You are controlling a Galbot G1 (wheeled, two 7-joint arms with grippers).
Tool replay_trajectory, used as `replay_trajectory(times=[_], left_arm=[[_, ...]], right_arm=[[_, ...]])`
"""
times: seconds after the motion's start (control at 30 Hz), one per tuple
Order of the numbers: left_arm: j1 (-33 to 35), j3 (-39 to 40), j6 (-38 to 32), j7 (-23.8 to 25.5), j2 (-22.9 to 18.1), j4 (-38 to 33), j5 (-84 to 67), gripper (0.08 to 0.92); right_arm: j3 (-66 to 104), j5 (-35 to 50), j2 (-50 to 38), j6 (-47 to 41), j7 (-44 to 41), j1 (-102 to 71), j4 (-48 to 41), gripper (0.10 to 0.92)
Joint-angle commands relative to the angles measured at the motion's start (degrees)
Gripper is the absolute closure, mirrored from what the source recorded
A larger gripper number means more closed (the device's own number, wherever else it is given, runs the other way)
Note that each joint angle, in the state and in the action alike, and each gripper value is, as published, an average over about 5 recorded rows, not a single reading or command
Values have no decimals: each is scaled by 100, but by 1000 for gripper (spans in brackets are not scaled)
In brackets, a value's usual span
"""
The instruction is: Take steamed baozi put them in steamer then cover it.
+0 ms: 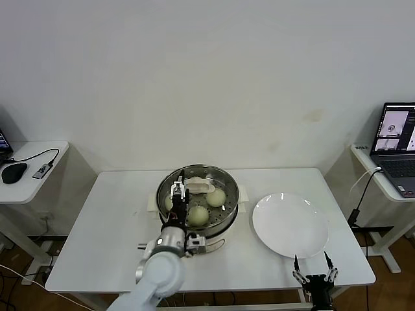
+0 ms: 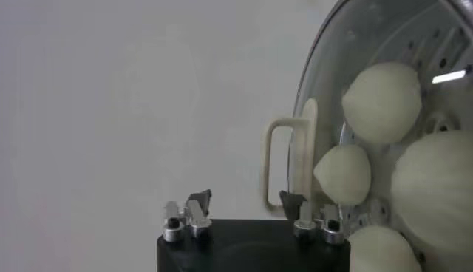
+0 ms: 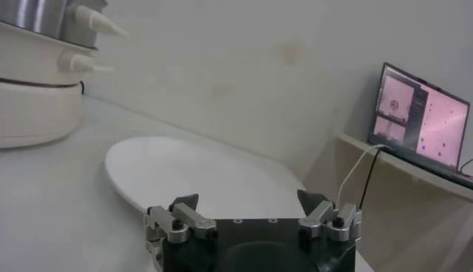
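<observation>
Left tool (image 1: 177, 192) sits over the steamer (image 1: 228, 181), fingers spread wide and gripping nothing. The glass lid (image 2: 325, 81) with its white handle (image 2: 281, 166) looks seated on the pot, though I can't be sure it's flush all round. Baozi (image 2: 383, 100) lie inside on the perforated tray. To finish cleanly I'd lift straight up, clear of the handle, without nudging the lid. Right tool (image 3: 251, 214) waits at the counter (image 1: 117, 220) edge by the empty plate (image 1: 290, 225), also spread.
</observation>
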Motion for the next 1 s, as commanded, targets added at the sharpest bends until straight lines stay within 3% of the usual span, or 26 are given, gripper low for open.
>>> replay_trajectory(times=[0.03, 0.1, 0.2, 0.3, 0.4, 0.6, 1.0], left_arm=[[1839, -1131, -133, -789, 475, -2109, -1818, 193], [2414, -1636, -373, -1345, 487, -2319, -2820, 182], [3242, -2563, -1469, -2315, 434, -2195, -4763, 178], [3786, -3412, -3043, -2502, 186, -1600, -6655, 177], [4057, -3831, -3921, -2573, -26, -963, -7797, 177], [4529, -3639, -4183, -2735, -118, -574, -8919, 177], [4697, -3362, -4480, -2597, -447, -288, -9118, 177]], right_arm=[[-31, 49, -84, 66, -21, -56, 94, 203], [-40, 112, -133, 99, -35, -76, 142, 203], [-65, 183, -170, 99, -72, -86, 238, 203], [-89, 213, -193, 76, -115, -96, 302, 203], [-116, 266, -253, 74, -156, -154, 346, 203], [-88, 502, -458, 64, -330, -364, 482, 203], [72, 1298, -743, -245, -865, -719, 870, 203]])
